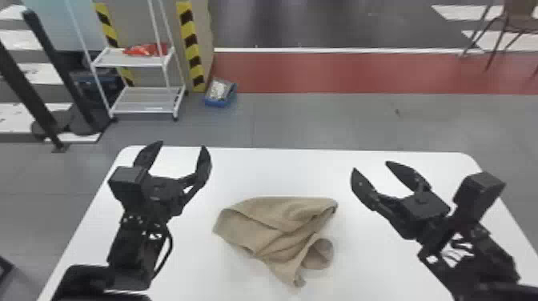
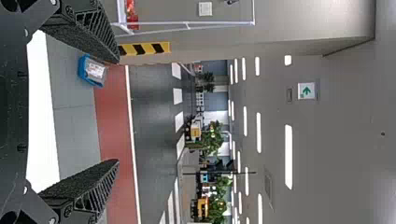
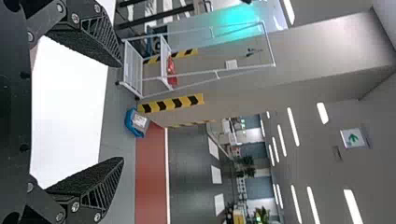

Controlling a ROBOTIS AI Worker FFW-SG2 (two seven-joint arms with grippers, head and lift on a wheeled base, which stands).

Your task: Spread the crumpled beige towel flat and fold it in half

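One white bench fills the lower frame; behind, left to right, stand a white shelf cart, a blue bin, and a chair. The left pincer gapes wide, empty. At lower centre the crumpled beige towel lies longest side to side, narrow tip pointing down-frame. The right pincer gapes too, empty.

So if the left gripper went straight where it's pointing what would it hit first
Nothing near, it seems: the way from the left gripper looks free past the table, though depth is hard to judge.
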